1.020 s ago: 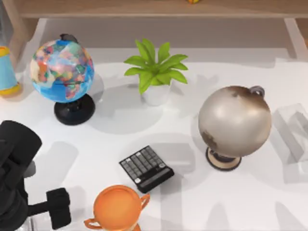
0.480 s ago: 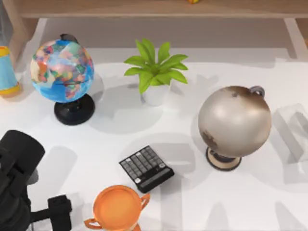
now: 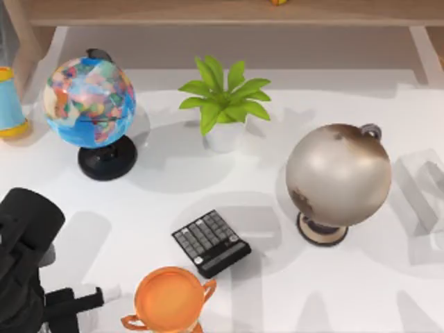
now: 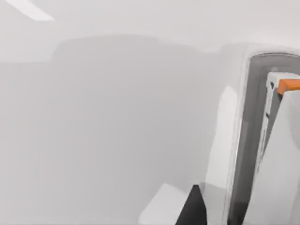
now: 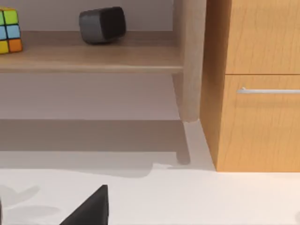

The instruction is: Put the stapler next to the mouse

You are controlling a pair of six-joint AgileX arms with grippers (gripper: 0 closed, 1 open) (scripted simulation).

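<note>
A: Where is the left gripper (image 3: 76, 305), taking the orange cup (image 3: 168, 298) as the mark?

B: Just left of it, at the near edge, low over the table (image 3: 277, 291). A small whitish piece, likely the stapler (image 3: 97, 295), pokes out beside the fingers.

A: Is it gripped?

B: I cannot tell; the wrist view has the pale stapler (image 4: 253, 140) close up, but not how the jaws stand.

A: Risks?

B: A swing could clip the cup, or the calculator (image 3: 211, 243) just beyond it. A poor hold may drop the stapler. Farther back, the blue globe (image 3: 338, 184) crowds the path. I see no mouse.
</note>
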